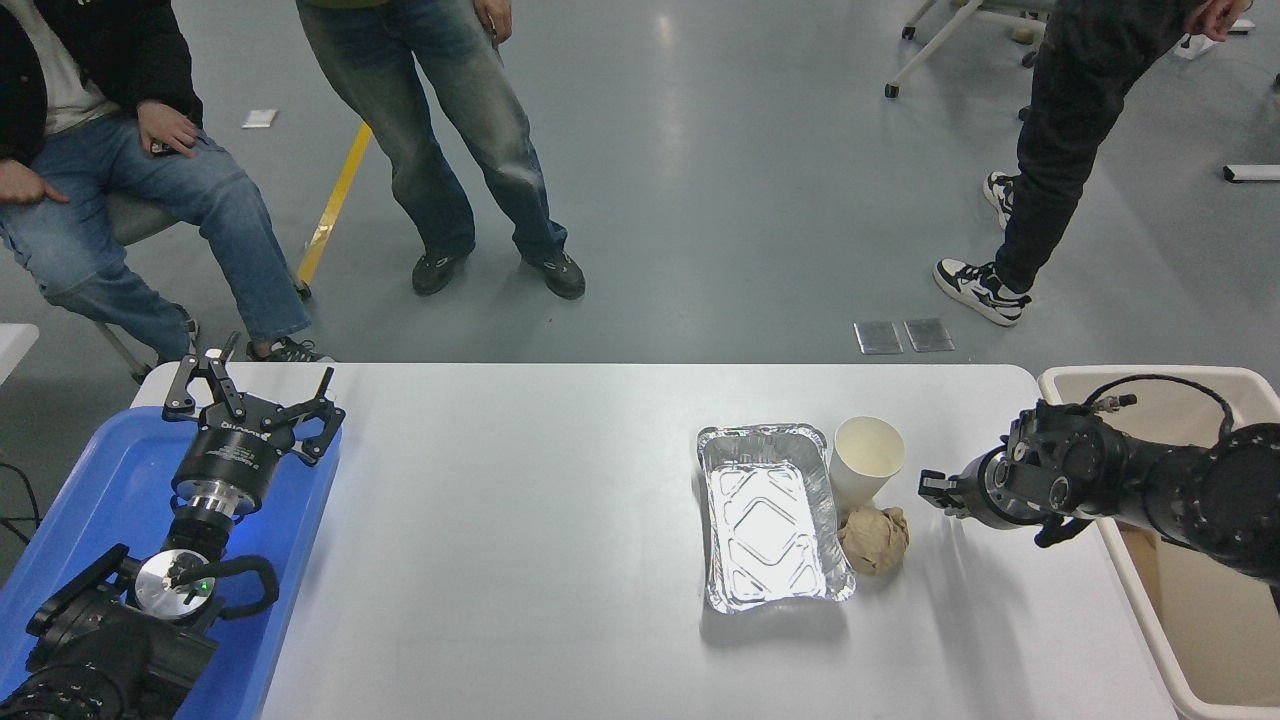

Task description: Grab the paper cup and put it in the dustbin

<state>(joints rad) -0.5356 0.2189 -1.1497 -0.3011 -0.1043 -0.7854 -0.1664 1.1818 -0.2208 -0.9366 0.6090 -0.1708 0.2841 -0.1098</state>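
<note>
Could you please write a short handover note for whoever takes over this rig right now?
Left end effector: open, parked over the blue tray.
Right end effector: holds nothing, just right of the paper cup; open or shut can't be told.
Cup: upright on the table, beside the foil tray, with the brown paper ball against its base.
Dustbin: at the table's right end.
Done: nothing yet.
Left: grasp the cup, drop it in the dustbin.
</note>
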